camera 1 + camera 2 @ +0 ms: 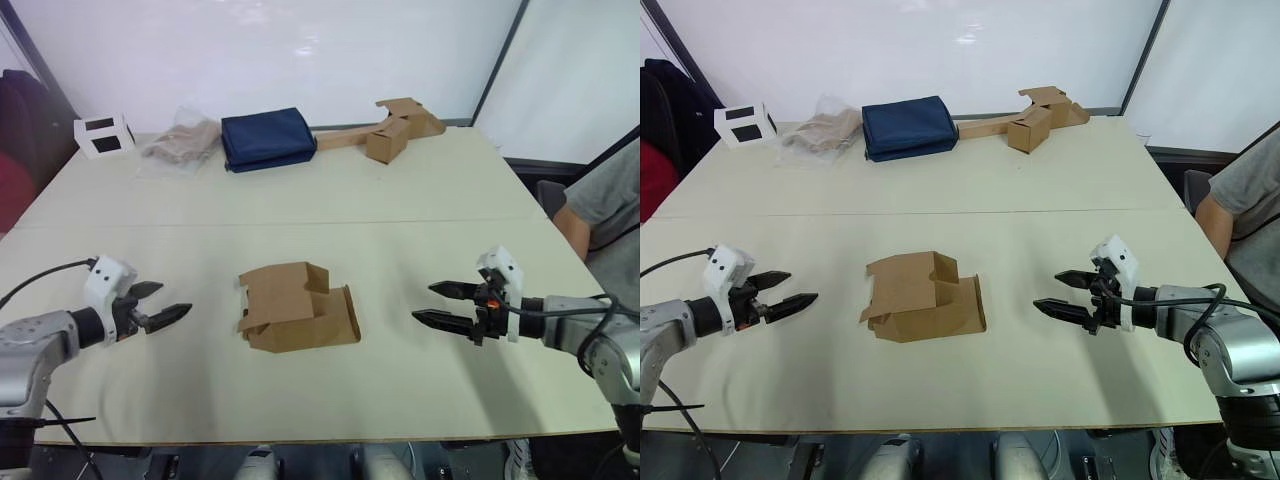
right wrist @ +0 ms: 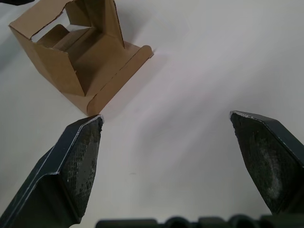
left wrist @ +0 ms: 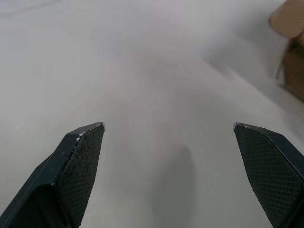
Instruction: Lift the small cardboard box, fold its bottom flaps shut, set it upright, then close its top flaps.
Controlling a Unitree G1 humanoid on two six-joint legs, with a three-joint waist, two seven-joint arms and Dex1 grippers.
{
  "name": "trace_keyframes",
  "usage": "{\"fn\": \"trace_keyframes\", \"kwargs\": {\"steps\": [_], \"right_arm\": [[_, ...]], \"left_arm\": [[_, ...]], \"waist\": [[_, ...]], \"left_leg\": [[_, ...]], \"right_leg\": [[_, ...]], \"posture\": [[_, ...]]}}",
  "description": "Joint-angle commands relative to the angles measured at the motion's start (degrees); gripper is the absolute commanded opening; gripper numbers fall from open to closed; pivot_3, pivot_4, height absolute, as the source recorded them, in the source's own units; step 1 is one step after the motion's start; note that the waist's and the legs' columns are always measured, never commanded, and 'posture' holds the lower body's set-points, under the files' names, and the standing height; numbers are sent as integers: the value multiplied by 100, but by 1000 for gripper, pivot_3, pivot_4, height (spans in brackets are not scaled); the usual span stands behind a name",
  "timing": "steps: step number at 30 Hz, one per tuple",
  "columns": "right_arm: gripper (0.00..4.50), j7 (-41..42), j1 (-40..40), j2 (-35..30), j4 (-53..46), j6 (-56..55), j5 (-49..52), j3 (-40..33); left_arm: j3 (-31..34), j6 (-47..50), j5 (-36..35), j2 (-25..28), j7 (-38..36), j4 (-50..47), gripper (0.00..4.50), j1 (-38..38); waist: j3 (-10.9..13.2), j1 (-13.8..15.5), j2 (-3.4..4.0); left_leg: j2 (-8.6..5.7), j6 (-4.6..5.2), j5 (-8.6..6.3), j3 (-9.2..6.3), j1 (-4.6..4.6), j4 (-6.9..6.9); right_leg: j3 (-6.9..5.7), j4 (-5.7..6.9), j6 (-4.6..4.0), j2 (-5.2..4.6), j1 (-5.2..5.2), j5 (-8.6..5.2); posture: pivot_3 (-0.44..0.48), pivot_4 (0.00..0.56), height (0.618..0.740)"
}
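Observation:
The small cardboard box (image 1: 295, 308) lies on its side in the middle of the table, plain brown, with the flaps at both ends spread open. I cannot tell which end carries the bottom flaps and which the top flaps. One flap (image 2: 118, 71) rests flat on the table at the open end facing my right gripper. My left gripper (image 1: 172, 300) is open, low over the table, well to the left of the box. My right gripper (image 1: 422, 303) is open too, to the right of the box and pointing at it. Neither touches the box (image 2: 76, 52).
At the table's back edge stand a white box (image 1: 103, 135), a clear bag of beige material (image 1: 183, 145), a folded navy cloth bag (image 1: 267, 138) and another cardboard box on a long strip (image 1: 390, 135). A person in grey (image 1: 605, 215) sits at the right.

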Motion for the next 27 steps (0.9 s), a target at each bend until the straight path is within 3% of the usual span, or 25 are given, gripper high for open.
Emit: {"fn": "trace_keyframes", "kwargs": {"steps": [1, 5, 11, 15, 27], "right_arm": [[4414, 30, -85, -22, -47, -95, 14, -47], [4414, 4, 4, -52, -164, -77, 40, -125], [4414, -41, 156, -79, -728, 180, 319, -258], [4414, -285, 153, 61, -1862, 721, 1082, -233], [4414, -1319, -58, 231, -3055, 1309, 1988, -109]], "left_arm": [[97, -38, -38, 7, -11, 14, 4472, -62], [113, 422, -305, 33, -200, 33, 4472, -51], [442, 2324, -1634, 83, -661, -58, 4472, -141], [652, 3836, -2812, -137, -873, 175, 4472, -426], [-56, 4791, -3033, -901, -597, 414, 4472, -1144]], "waist": [[0, -1, 0], [0, -7, 0], [0, -12, 0], [0, -9, 0], [-5, -5, -7]], "left_leg": [[0, 0, 0, 0, 0, 0], [0, 0, 0, 0, 0, 0], [0, 1, -1, 0, 0, 1], [0, 2, -1, -2, 2, 3], [0, 1, 0, -19, 6, 9]], "right_leg": [[0, 0, 0, 0, 0, 0], [0, 1, 0, 0, 0, 0], [0, 5, 0, 1, 0, 0], [-1, 12, 0, 2, -1, 0], [-13, 11, 0, 2, 13, -1]], "posture": [[0, 150, 740], [0, 150, 740], [0, 150, 740], [0, 150, 740], [0, 150, 740]]}}
